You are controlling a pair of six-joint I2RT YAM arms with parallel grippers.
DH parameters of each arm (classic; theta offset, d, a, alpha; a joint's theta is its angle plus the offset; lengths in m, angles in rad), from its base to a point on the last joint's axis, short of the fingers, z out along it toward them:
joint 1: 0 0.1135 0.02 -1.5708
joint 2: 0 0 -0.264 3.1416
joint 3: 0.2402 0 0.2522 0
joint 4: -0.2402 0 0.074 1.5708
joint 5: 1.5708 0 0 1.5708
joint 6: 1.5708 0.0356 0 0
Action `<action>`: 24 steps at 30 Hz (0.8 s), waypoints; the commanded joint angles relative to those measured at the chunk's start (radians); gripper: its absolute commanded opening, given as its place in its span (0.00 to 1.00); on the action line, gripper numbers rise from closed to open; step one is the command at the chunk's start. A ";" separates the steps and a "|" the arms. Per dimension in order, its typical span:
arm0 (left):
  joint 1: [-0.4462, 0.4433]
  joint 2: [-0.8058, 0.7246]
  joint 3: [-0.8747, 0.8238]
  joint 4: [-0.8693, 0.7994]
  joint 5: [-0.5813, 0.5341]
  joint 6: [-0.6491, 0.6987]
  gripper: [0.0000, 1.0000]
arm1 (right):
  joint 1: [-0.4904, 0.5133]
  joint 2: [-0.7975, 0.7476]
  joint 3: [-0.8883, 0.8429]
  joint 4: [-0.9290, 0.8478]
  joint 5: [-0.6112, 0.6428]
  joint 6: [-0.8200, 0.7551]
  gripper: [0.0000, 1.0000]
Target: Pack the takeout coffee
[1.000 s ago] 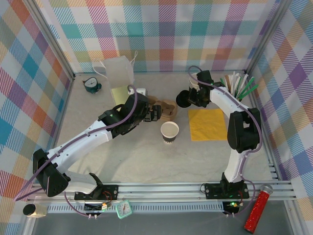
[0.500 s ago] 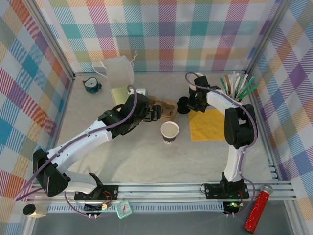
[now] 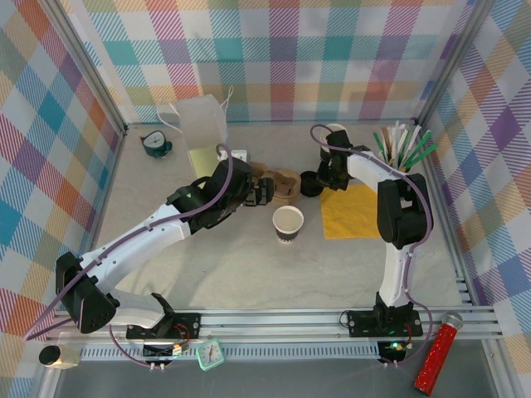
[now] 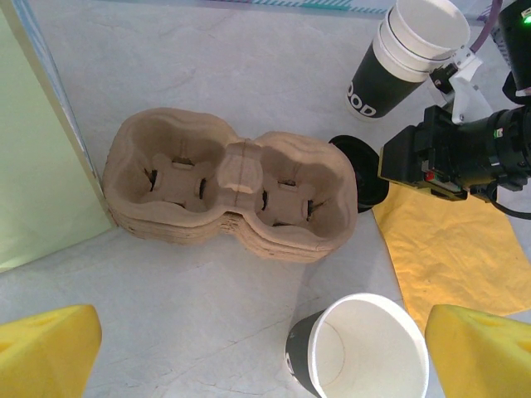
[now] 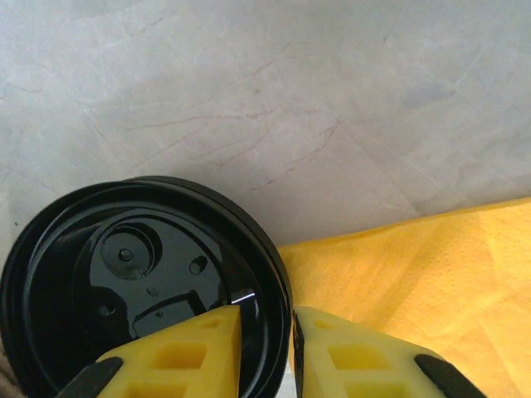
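Packing looks barely begun: on the bench, the pulp carrier just ahead of the wide-apart left claw has both wells empty. The takeout coffee stands outside it, its lid rim between the pads of the right claw; whether they pinch, I cannot tell.

takeout coffee lid: glossy black plastic
cup carrier: rough matt pulp
napkin: soft crinkly yellow paper
tabletop: matt grey, scuffed

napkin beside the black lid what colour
The napkin is plain yellow, best seen in the top external view.
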 commanded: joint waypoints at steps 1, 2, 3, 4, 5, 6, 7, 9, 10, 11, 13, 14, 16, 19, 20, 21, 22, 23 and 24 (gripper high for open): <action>-0.010 -0.027 0.003 0.000 -0.004 -0.009 1.00 | 0.009 0.008 0.034 -0.019 0.016 -0.020 0.23; -0.010 -0.026 0.004 0.000 -0.003 -0.007 1.00 | 0.009 0.011 0.037 -0.023 0.017 -0.020 0.22; -0.010 -0.025 0.003 -0.001 -0.004 -0.008 1.00 | 0.008 0.014 0.039 -0.027 0.020 -0.018 0.22; -0.011 -0.024 0.003 -0.001 -0.004 -0.008 1.00 | 0.009 0.016 0.039 -0.029 0.022 -0.018 0.23; -0.011 -0.025 0.003 -0.001 -0.004 -0.008 1.00 | 0.009 0.018 0.039 -0.029 0.024 -0.018 0.23; -0.010 -0.025 0.002 -0.001 -0.004 -0.008 1.00 | 0.009 0.019 0.038 -0.029 0.025 -0.019 0.23; -0.011 -0.026 0.002 -0.001 -0.004 -0.008 1.00 | 0.009 0.022 0.037 -0.029 0.026 -0.019 0.23; -0.010 -0.026 0.001 -0.001 -0.005 -0.008 1.00 | 0.008 0.026 0.038 -0.031 0.028 -0.019 0.22; -0.011 -0.027 0.001 -0.001 -0.007 -0.008 1.00 | 0.008 0.028 0.038 -0.030 0.028 -0.019 0.22; -0.010 -0.027 0.001 -0.002 -0.007 -0.007 1.00 | 0.009 0.031 0.039 -0.030 0.026 -0.018 0.22; -0.010 -0.029 0.001 -0.003 -0.008 -0.007 1.00 | 0.008 0.034 0.038 -0.031 0.022 -0.017 0.22; -0.010 -0.029 0.001 -0.004 -0.008 -0.007 1.00 | 0.009 0.035 0.040 -0.031 0.022 -0.015 0.22; -0.010 -0.030 -0.001 -0.005 -0.008 -0.008 1.00 | 0.008 0.035 0.039 -0.031 0.021 -0.015 0.22; -0.011 -0.031 0.000 -0.003 -0.010 -0.006 1.00 | 0.009 0.033 0.039 -0.032 0.021 -0.017 0.16; -0.010 -0.031 0.000 -0.003 -0.010 -0.006 1.00 | 0.009 0.032 0.040 -0.032 0.023 -0.018 0.13; -0.011 -0.030 0.001 -0.003 -0.011 -0.006 1.00 | 0.009 0.029 0.040 -0.034 0.025 -0.017 0.12; -0.011 -0.031 0.001 -0.003 -0.011 -0.007 1.00 | 0.009 0.025 0.040 -0.035 0.025 -0.017 0.10; -0.010 -0.030 0.001 -0.003 -0.010 -0.007 1.00 | 0.009 0.018 0.039 -0.034 0.026 -0.017 0.06; -0.010 -0.030 0.001 -0.003 -0.010 -0.007 1.00 | 0.009 0.012 0.040 -0.033 0.028 -0.018 0.03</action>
